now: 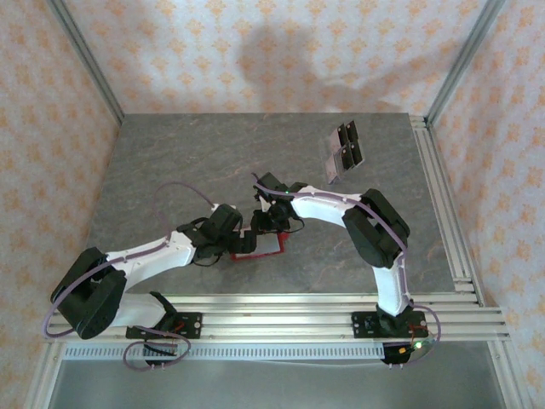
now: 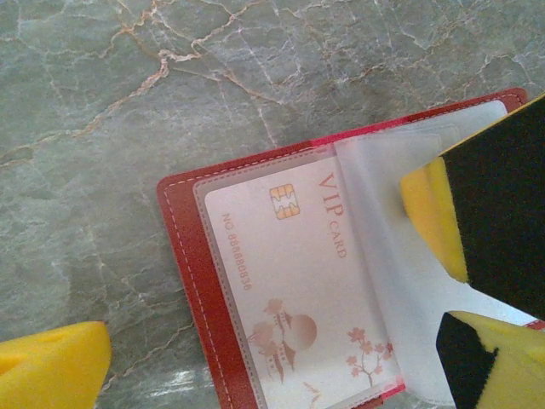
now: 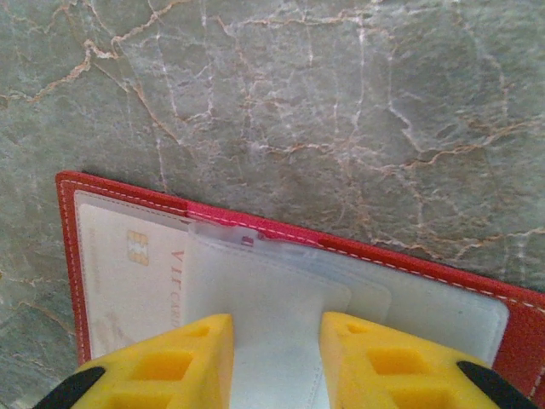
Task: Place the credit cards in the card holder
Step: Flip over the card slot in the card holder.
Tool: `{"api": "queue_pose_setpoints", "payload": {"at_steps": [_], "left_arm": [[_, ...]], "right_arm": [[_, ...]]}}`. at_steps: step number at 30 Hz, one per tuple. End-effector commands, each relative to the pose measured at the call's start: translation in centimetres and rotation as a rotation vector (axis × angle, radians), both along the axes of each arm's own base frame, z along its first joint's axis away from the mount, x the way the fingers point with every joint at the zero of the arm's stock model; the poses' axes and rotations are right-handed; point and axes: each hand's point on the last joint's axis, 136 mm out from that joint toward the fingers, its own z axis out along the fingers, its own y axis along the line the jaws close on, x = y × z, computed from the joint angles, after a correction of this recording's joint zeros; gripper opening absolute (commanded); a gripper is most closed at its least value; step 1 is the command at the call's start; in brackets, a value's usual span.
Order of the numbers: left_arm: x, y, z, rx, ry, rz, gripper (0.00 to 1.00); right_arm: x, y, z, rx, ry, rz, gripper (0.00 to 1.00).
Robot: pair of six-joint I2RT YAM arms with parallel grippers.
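Red stitched card holder (image 2: 181,256) | clear sleeve (image 2: 383,179) | glossy card (image 2: 289,281) | marbled table (image 2: 128,85)

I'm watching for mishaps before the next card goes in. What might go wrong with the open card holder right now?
The right pincer straddles the clear sleeve; a tug may crease it or drag the card holder, since the open left pincer isn't clamping it. The remaining credit cards lie far off, so the holder may fold shut during the fetch.
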Motion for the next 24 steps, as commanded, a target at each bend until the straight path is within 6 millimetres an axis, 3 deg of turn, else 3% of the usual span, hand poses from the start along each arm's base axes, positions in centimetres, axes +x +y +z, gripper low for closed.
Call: {"api": "queue_pose_setpoints", "payload": {"at_steps": [1, 8, 16, 24], "left_arm": [[0.1, -1.1, 0.1, -0.025, -0.024, -0.042, 1.0], [-0.2, -2.2, -0.1, -0.06, -0.039, -0.076, 0.99], [-0.7, -0.3, 0.6, -0.047, -0.103, -0.008, 0.99], [-0.3, -1.0, 0.3, -0.054, -0.094, -0.02, 1.0]], "right_arm": [[-0.6, 0.1, 0.2, 0.013, 0.013, -0.002, 0.33], [-0.7, 0.2, 0.1, 0.014, 0.016, -0.001, 0.33], [-0.6, 0.1, 0.2, 0.015, 0.014, -0.003, 0.33], [-0.5, 0.2, 0.3, 0.021, 0.014, -0.007, 0.33]]}}
